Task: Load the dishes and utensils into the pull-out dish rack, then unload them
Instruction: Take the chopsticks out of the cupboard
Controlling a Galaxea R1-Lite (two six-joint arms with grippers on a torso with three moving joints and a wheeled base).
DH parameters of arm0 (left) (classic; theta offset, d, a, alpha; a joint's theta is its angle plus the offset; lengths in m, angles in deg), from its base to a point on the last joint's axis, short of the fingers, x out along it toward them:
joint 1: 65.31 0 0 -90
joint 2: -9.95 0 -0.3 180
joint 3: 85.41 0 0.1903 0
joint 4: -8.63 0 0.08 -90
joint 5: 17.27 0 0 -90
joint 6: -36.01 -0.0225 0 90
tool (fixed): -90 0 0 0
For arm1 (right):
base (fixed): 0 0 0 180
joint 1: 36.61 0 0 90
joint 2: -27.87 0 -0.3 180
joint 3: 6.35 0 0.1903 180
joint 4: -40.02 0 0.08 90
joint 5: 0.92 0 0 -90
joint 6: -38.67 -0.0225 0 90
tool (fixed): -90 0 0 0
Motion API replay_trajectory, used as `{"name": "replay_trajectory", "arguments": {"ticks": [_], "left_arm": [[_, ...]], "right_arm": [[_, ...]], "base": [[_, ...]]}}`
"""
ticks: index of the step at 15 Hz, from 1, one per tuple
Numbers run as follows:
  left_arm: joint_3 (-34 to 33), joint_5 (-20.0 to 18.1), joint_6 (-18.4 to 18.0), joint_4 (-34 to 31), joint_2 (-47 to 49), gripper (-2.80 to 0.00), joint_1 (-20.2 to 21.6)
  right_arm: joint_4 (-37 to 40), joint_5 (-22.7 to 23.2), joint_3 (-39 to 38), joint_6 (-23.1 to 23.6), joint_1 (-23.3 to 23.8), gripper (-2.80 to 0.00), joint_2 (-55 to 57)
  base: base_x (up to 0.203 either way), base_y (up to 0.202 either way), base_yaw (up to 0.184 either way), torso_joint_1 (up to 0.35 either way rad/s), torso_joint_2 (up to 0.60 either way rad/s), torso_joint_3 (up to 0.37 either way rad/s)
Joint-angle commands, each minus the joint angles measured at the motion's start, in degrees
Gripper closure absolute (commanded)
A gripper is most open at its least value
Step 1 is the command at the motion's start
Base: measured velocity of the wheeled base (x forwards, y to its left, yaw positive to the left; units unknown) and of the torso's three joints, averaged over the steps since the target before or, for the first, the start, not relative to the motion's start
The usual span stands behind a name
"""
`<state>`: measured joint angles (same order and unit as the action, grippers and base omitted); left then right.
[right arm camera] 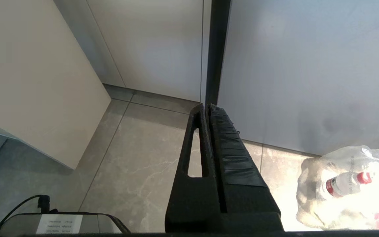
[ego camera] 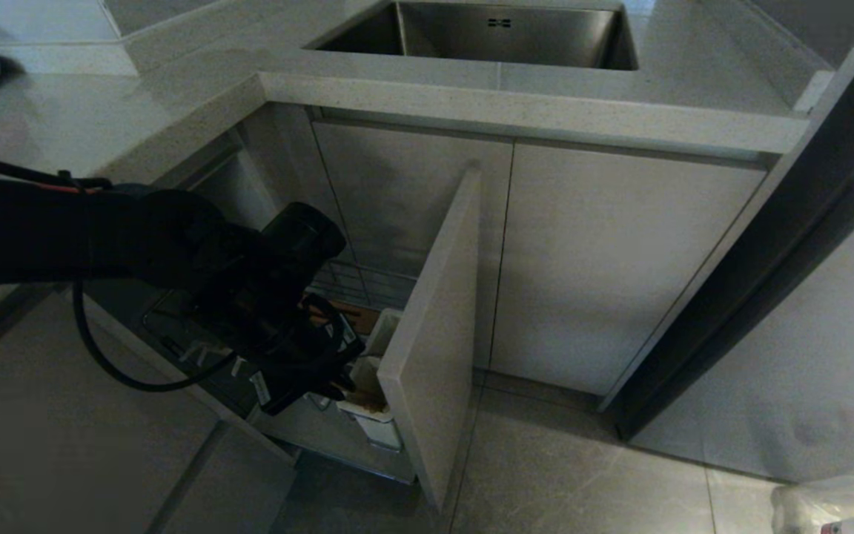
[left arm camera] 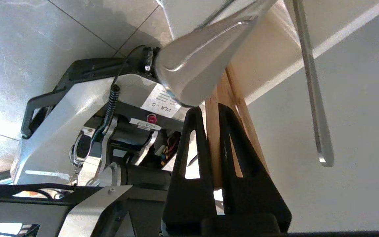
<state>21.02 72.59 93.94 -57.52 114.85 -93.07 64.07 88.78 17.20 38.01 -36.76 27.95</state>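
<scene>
Chopsticks (left arm camera: pixel 222 92) stand in the white utensil cup (ego camera: pixel 379 426) at the front of the pull-out dish rack (ego camera: pixel 368 285). My left gripper (left arm camera: pixel 206 110) reaches down just above that cup, its black fingers (left arm camera: pixel 242 191) pinched narrow on one of the two wooden shafts. I read this as the lift-out of the unloading half, though that's my judgement.

To do it well, I'd draw straight up along the line of the held stick until its tip clears the cup's rim, and tilt only after that. The stick is thin and could slip if I swing early. Two silver handles share the cup, a broad silver handle (left arm camera: pixel 199 65) touching or nearly touching the sticks and a slim silver handle (left arm camera: pixel 311 98) a little apart. I can't tell which one is the fork. Dragging sideways could catch the broad one.

The sticks are tan, matte, straight-grained wood. The metal handles are smooth, polished and glinting. The cup is a white, flat-walled box, and behind it run dark wire rails. The beige door front (ego camera: pixel 434 319) beside the cup is a flat, speckled slab.

My right gripper (right arm camera: pixel 208 106) hangs parked well away from the cup, beyond the door, its fingers pressed together and empty.
</scene>
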Motion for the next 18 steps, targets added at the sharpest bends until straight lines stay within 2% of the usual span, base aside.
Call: {"name": "replay_trajectory", "arguments": {"ticks": [1, 8, 9, 18], "left_arm": [[0.6, 0.0, 0.3, -0.2, -0.2, 0.0, 0.0], [9.1, 3.2, -0.1, -1.7, -6.6, 0.0, -2.2], [9.7, 3.3, -0.1, -1.9, -7.3, 0.0, -2.6], [12.5, 4.5, -0.1, -3.7, -11.4, 0.0, -3.3]], "right_arm": [[0.0, 0.0, 0.0, 0.0, 0.0, 0.0, 0.0], [0.0, -1.2, 0.0, 0.0, 0.0, 0.0, 0.0], [0.0, 0.0, 0.0, 0.0, 0.0, 0.0, 0.0], [0.0, 0.0, 0.0, 0.0, 0.0, 0.0, 0.0]], "base": [[0.0, 0.0, 0.0, 0.0, 0.0, 0.0], [0.0, 0.0, 0.0, 0.0, 0.0, 0.0], [0.0, 0.0, 0.0, 0.0, 0.0, 0.0], [0.0, 0.0, 0.0, 0.0, 0.0, 0.0]]}}
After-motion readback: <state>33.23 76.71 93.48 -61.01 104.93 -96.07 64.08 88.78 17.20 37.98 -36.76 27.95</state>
